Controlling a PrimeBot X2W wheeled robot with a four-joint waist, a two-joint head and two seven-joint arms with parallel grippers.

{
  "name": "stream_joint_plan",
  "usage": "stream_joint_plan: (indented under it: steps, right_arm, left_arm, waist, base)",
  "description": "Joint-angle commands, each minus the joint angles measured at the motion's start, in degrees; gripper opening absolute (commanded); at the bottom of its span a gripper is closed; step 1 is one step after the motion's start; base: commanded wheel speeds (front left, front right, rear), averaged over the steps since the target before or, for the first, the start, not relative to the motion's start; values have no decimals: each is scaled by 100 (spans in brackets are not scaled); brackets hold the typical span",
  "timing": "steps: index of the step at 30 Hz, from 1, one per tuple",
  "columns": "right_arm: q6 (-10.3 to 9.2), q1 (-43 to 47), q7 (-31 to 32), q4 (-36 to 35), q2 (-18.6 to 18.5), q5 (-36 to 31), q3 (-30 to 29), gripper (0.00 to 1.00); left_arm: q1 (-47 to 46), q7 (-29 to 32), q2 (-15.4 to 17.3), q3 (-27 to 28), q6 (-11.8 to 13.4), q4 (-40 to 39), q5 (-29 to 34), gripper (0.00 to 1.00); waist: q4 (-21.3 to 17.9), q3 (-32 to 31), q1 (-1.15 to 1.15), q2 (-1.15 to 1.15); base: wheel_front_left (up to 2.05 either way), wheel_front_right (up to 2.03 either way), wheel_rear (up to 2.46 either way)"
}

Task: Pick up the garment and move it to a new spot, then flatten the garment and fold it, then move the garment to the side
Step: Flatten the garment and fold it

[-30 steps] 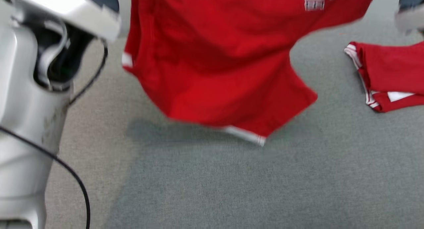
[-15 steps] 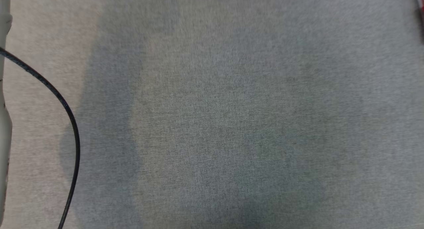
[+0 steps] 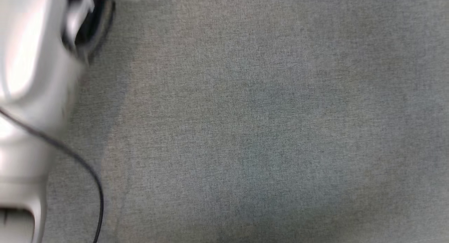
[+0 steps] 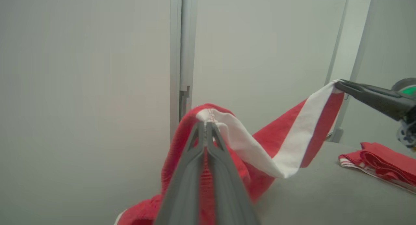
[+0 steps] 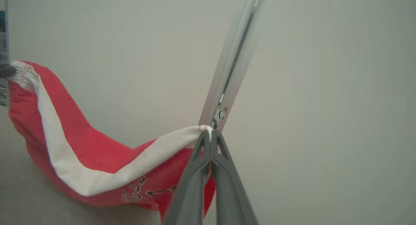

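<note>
The left claw (image 4: pixel 205 124) is pressed fully together, its two long grey fingers pinching a stitched corner of a soft red garment (image 4: pixel 302 130) trimmed with a broad white band. The right claw (image 5: pixel 210 131) is likewise closed tight, its tips nipping the other end of that same white band. The cloth is held up in the air between the two claws and sags in a shallow curve from one to the other. In the left wrist view the right claw comes in from the right edge, dark and slim, with the band's end caught at its tip. Below the band the red body of the garment hangs down in bunches, with black lettering (image 5: pixel 146 190) on its lower part; whether its lowest fold touches the surface beneath cannot be told. That surface is a grey cloth-covered counter (image 3: pixel 263 130), crossed by soft shadows in the head view. On it, well apart from the held garment and to the right in the left wrist view, lies a folded red cloth (image 4: pixel 383 160) with white stripes along its edge. The robot's pale forearm (image 3: pixel 28 78) stands blurred at the left of the head view, with a thin black cable (image 3: pixel 101 204) curving beside it. Behind the claws is a plain pale wall (image 4: pixel 81 88) with a metal upright strip (image 4: pixel 177 56).
</note>
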Motion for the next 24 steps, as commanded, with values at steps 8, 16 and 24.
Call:
stream_joint_plan:
  steps: [8,16,24]
  right_arm:
    - [0,2529,-26,-1071,-276,39,-736,0]
    - [0,4711,-26,-1726,-61,-182,-1245,0]
    - [0,6087,-25,-2115,123,-340,-1625,0]
  left_arm:
    - [2352,-3,448,65,-4,-1439,231,0]
    - [4285,-3,438,83,-4,-2091,703,0]
    - [5683,-2,371,440,-4,-2422,999,0]
  waist:
    - [121,-763,-1,0]
    - [93,-1686,-1,0]
    - [66,-2344,-1,0]
  base:
    - [0,0,0]
    - [0,0,0]
    - [0,0,0]
